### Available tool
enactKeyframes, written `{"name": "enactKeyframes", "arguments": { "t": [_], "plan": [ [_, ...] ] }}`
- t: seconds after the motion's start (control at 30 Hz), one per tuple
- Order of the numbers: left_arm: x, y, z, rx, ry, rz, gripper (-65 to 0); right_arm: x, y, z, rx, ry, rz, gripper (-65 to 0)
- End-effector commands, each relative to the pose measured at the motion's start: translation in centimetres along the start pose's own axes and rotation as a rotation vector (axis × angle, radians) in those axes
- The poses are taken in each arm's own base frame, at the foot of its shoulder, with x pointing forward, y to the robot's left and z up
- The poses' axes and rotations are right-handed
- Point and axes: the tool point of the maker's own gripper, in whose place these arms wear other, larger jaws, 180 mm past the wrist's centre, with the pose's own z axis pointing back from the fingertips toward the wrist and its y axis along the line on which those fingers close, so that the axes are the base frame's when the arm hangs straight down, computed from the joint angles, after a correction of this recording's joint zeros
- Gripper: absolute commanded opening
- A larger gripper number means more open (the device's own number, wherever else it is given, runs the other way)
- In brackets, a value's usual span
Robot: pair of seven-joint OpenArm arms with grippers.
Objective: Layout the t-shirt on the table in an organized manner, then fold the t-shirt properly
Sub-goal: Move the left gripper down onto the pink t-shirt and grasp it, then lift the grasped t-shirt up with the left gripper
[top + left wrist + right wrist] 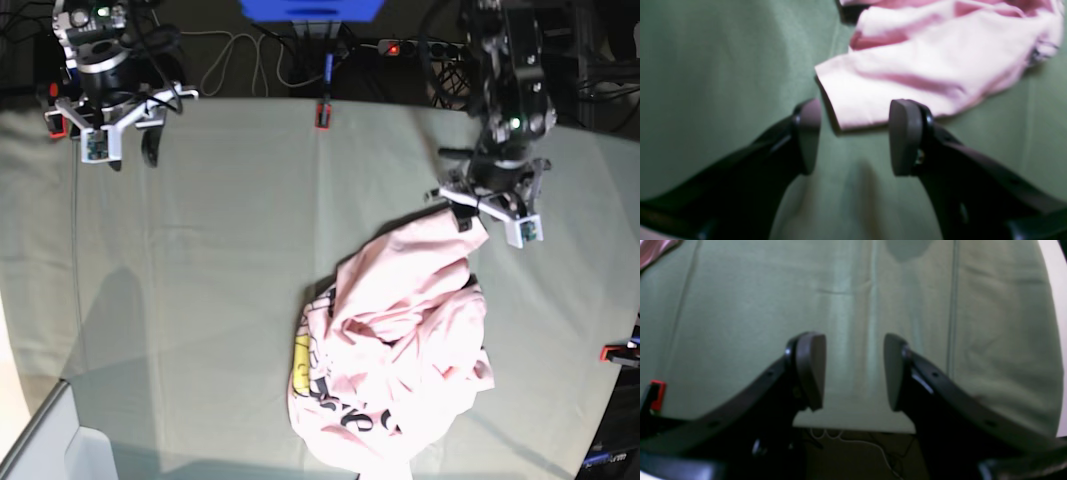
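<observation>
The pale pink t-shirt (400, 340) lies crumpled in a heap on the table (200, 250), right of centre, with black lettering and a yellow patch on its lower left side. My left gripper (480, 215) hovers at the heap's upper right corner. In the left wrist view it (857, 133) is open, and a flat corner of the t-shirt (907, 73) lies just beyond and between the pads, touching neither. My right gripper (135, 152) is open over the table's far left corner. Only bare cloth (740, 306) shows between its fingers (811, 370).
Red-orange clamps sit at the far edge (323, 115), the far left corner (53, 122) and the right edge (615, 352). One clamp (656, 395) shows beside my right gripper. Cables (857, 440) hang below the table edge there. A blue box (310, 10) stands behind the table.
</observation>
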Motion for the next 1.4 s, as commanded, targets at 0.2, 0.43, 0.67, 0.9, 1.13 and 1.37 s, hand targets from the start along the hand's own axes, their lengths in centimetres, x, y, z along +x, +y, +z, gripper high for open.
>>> {"name": "enactKeyframes", "arguments": {
  "t": [0.2,0.43,0.67,0.9,1.13,1.37],
  "plan": [
    [0.8,1.2,-1.6,0.031,-0.010,0.037,-32.6,0.7,-0.6,0.3,-0.009,-0.029,0.005,-35.8],
    [-0.2,2.3,-2.8,0.058,0.028,0.067,-32.6,0.6,-0.6,0.3,-0.010,-0.028,0.007,-35.8],
    [-0.1,1.1,-4.2,0.034,0.045,0.084,-33.0,0.6,-0.5,0.3,-0.010,-0.027,0.005,-35.8],
    [-1.4,0.5,-4.6,0.029,0.079,0.103,-41.8,0.3,-1.2,0.5,-0.028,-0.017,0.010,-35.8],
    [2.0,0.3,-2.3,0.021,-0.035,0.097,-65.0,0.4,-2.1,0.5,-0.053,-0.019,0.013,-35.8],
    [6.6,2.5,7.3,0.018,-0.242,0.074,-65.0,0.5,-2.2,0.4,-0.053,-0.024,0.012,-35.8]
  ]
}}
